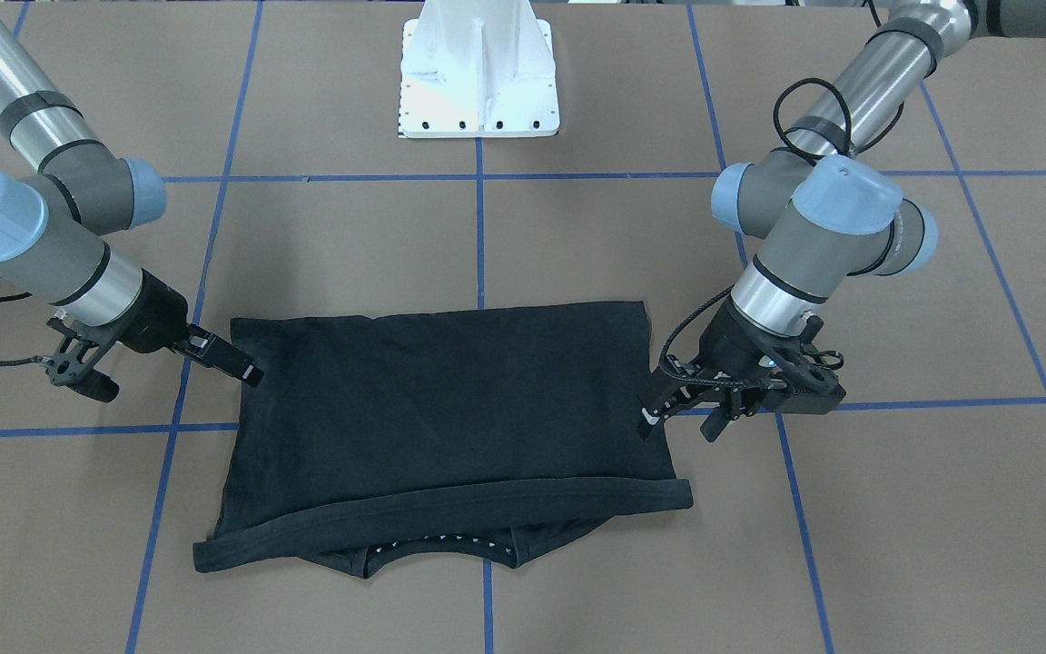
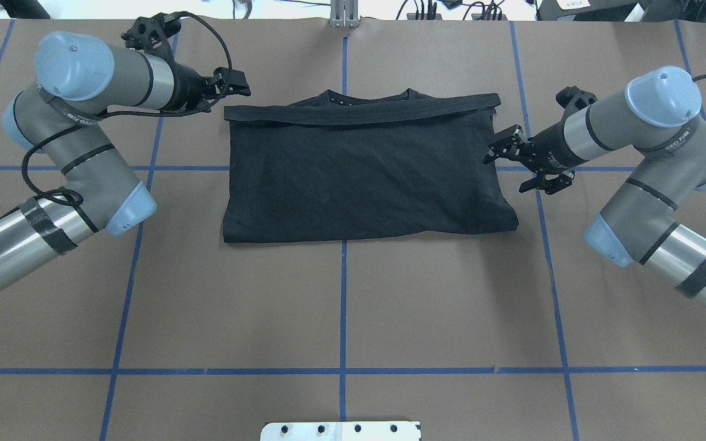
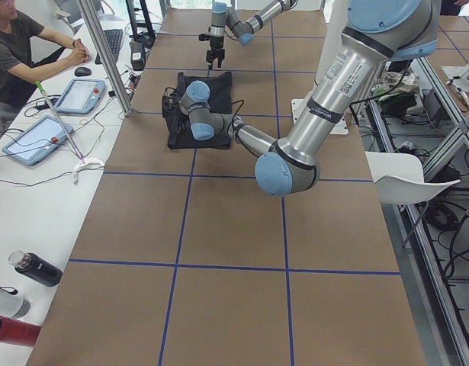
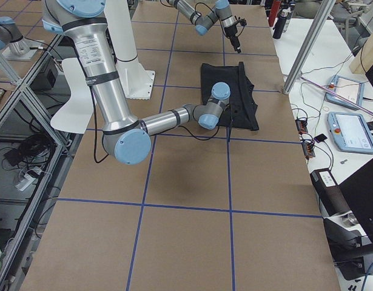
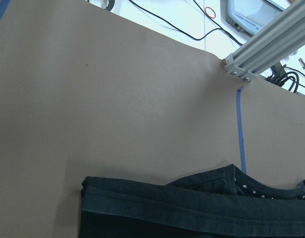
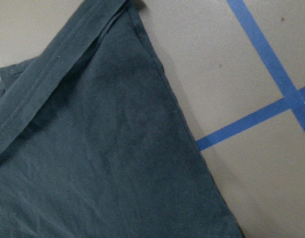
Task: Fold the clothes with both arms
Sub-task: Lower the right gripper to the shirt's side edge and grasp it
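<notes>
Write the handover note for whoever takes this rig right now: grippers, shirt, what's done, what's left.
Left gripper: open, empty, beside the shirt's edge near its far corner.
Right gripper: open, empty, just off the opposite side edge.
Black cotton T-shirt: lies flat on the brown table, released, folded into a rectangle. Its hem band lies along the far edge, with the collar peeking out beyond it.
Done: lengthwise fold.
Left: probably a side-to-side fold, then tidying the edges.

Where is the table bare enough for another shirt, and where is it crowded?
Bare: the table between the black T-shirt and the white base plate. Crowded: both ends of the T-shirt, where the left pincer and right pincer sit.
</notes>
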You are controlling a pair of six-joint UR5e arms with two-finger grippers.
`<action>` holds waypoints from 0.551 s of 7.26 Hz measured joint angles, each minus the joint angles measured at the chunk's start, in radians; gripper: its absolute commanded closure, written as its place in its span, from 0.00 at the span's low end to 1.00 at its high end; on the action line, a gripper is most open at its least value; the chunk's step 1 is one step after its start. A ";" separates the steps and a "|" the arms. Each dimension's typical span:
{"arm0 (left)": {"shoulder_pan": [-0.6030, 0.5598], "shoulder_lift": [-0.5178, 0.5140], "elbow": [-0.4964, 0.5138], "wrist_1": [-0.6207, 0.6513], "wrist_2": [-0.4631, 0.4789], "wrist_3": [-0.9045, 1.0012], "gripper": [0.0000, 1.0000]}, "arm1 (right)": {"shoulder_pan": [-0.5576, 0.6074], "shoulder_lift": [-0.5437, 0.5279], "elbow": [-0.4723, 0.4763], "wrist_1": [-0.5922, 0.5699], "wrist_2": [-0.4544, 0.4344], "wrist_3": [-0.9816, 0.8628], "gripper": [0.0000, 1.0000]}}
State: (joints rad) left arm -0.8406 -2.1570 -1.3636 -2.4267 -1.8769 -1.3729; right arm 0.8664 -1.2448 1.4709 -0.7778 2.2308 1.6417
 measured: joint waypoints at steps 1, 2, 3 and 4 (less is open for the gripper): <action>0.000 0.001 0.000 -0.001 0.000 0.000 0.00 | -0.008 -0.015 0.007 0.003 0.004 -0.013 0.00; 0.000 0.003 0.000 -0.004 0.000 0.000 0.00 | -0.020 -0.027 0.016 0.005 0.006 -0.025 0.00; 0.000 0.006 0.000 -0.005 0.001 0.000 0.00 | -0.034 -0.033 0.020 0.006 0.006 -0.030 0.00; 0.000 0.007 0.000 -0.006 0.001 0.000 0.00 | -0.049 -0.037 0.021 0.006 0.001 -0.032 0.01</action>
State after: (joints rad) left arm -0.8406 -2.1499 -1.3637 -2.4325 -1.8761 -1.3729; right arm 0.8176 -1.2821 1.4924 -0.7721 2.2315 1.6097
